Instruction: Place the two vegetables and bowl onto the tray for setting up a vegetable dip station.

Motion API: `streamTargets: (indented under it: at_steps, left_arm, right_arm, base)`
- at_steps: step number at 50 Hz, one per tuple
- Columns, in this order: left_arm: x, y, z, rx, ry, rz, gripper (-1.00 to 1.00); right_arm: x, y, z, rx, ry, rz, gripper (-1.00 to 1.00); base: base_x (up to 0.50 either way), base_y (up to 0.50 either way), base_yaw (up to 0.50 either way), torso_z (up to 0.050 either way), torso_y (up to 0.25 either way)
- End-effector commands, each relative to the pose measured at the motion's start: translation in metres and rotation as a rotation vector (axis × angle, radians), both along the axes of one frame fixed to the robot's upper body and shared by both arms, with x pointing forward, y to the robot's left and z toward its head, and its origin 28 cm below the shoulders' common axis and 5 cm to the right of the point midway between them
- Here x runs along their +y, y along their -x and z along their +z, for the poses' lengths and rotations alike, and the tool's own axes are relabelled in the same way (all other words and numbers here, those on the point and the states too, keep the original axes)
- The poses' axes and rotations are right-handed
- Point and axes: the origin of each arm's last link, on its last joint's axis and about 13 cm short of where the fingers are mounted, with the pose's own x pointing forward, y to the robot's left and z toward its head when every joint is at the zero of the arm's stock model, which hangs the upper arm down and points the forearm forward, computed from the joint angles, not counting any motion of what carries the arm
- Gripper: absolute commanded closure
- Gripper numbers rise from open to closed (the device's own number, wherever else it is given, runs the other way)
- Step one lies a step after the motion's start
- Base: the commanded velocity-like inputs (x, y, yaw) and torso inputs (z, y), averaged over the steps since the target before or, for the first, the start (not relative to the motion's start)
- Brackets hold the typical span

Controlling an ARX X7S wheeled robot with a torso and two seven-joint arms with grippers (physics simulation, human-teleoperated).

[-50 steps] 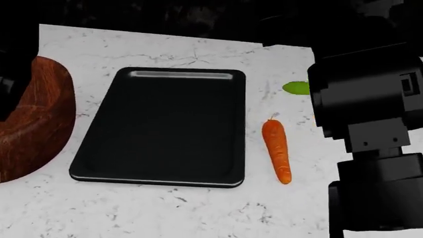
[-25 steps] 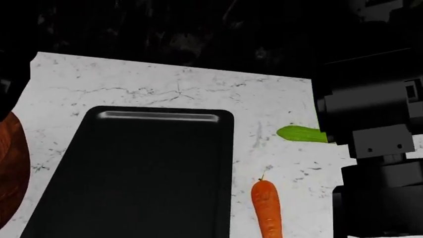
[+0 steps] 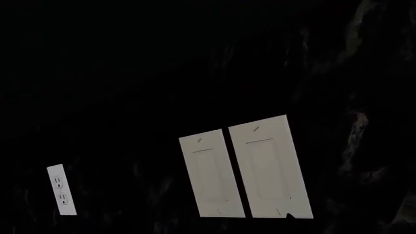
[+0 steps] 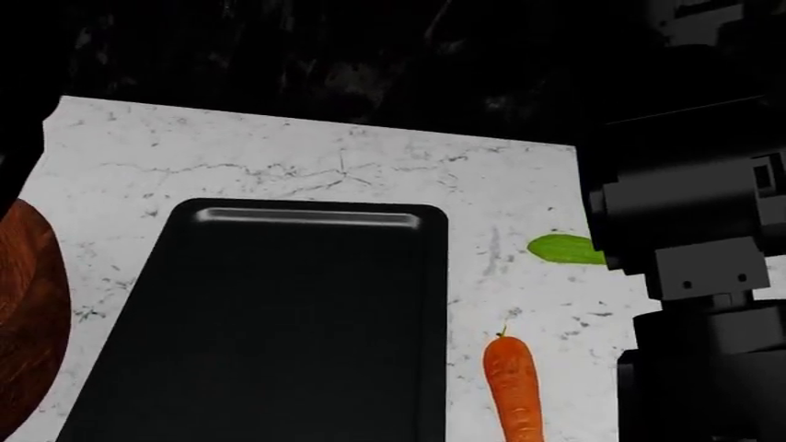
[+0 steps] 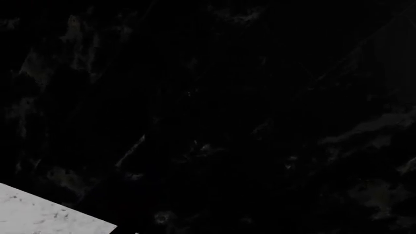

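The flat rectangular matte black tray (image 4: 276,331) lies bare in the middle of the white marbled tabletop (image 4: 307,161), its shiny strip along the short edge that faces the tabletop's far edge. The long tapered orange carrot (image 4: 514,387) lies just beside the tray's right long edge, not touching it, green stem tip toward the far edge. The smooth light-green cucumber (image 4: 565,249) rests farther back near the right edge, partly hidden behind the dark right arm (image 4: 694,230). The dark reddish-brown wooden bowl (image 4: 28,313) sits at the left edge, apart from the tray. Neither pincer shows clearly in any view. The left wrist view shows only pale wall plates (image 3: 244,168) on dark wall.
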Motion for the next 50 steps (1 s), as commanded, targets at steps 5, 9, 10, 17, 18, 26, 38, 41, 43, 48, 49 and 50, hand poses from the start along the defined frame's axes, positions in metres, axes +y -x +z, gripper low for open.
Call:
streamTargets:
  at_steps: [5, 9, 10, 17, 18, 26, 38, 41, 43, 48, 49, 50]
  left_arm:
    - [-0.008, 0.007, 0.007, -0.020, 0.014, -0.096, -1.00]
    - [-0.009, 0.006, 0.010, -0.024, 0.011, -0.102, -1.00]
    - [-0.008, 0.005, 0.010, -0.025, 0.012, -0.103, -1.00]
    - [-0.007, 0.004, 0.018, 0.010, -0.005, -0.085, -1.00]
    - [-0.006, 0.005, 0.019, 0.008, -0.001, -0.085, -1.00]
    - [-0.002, 0.010, 0.038, -0.011, -0.087, -0.066, -1.00]
    - [0.000, 0.011, 0.054, -0.003, -0.135, -0.093, -1.00]
    - [0.002, 0.012, 0.058, -0.004, -0.136, -0.086, -1.00]
    - [0.002, 0.012, 0.058, -0.001, -0.137, -0.085, -1.00]
    - [0.001, 0.009, 0.054, 0.006, -0.153, -0.084, -1.00]
    - [0.000, 0.009, 0.054, 0.007, -0.150, -0.086, -1.00]
    - [0.000, 0.009, 0.054, 0.007, -0.152, -0.085, -1.00]
  right_arm:
    - [0.000, 0.003, 0.006, 0.007, 0.028, 0.055, -1.00]
    - [-0.002, 0.003, 0.010, 0.009, 0.037, 0.057, -1.00]
    - [-0.002, 0.003, 0.011, 0.008, 0.037, 0.057, -1.00]
    - [-0.012, 0.010, 0.028, 0.071, 0.180, 0.041, -1.00]
    - [-0.014, 0.010, 0.030, 0.079, 0.195, 0.032, -1.00]
    - [-0.043, 0.019, 0.051, 0.282, 0.394, 0.098, -1.00]
    - [-0.063, 0.024, 0.041, 0.539, 0.510, 0.150, -1.00]
    - [-0.064, 0.024, 0.040, 0.555, 0.541, 0.141, -1.00]
    - [-0.062, 0.026, 0.037, 0.578, 0.565, 0.152, -1.00]
    - [-0.058, 0.031, 0.033, 0.592, 0.596, 0.202, -1.00]
    - [-0.057, 0.032, 0.032, 0.591, 0.597, 0.216, -1.00]
    - [-0.057, 0.032, 0.032, 0.591, 0.598, 0.221, -1.00]
  base:
    - [0.00, 0.00, 0.00, 0.000, -0.092]
    - [0.00, 0.00, 0.00, 0.000, -0.250]
    - [0.00, 0.00, 0.00, 0.000, -0.250]
    - [0.00, 0.00, 0.00, 0.000, -0.107]
    - [0.00, 0.00, 0.00, 0.000, 0.000]
    - [0.00, 0.00, 0.00, 0.000, 0.000]
    - [0.00, 0.00, 0.00, 0.000, 0.000]
    - [0.00, 0.00, 0.00, 0.000, 0.000]
    - [0.00, 0.00, 0.00, 0.000, 0.000]
    - [0.00, 0.00, 0.00, 0.000, 0.000]
    - [0.00, 0.00, 0.00, 0.000, 0.000]
    - [0.00, 0.00, 0.00, 0.000, 0.000]
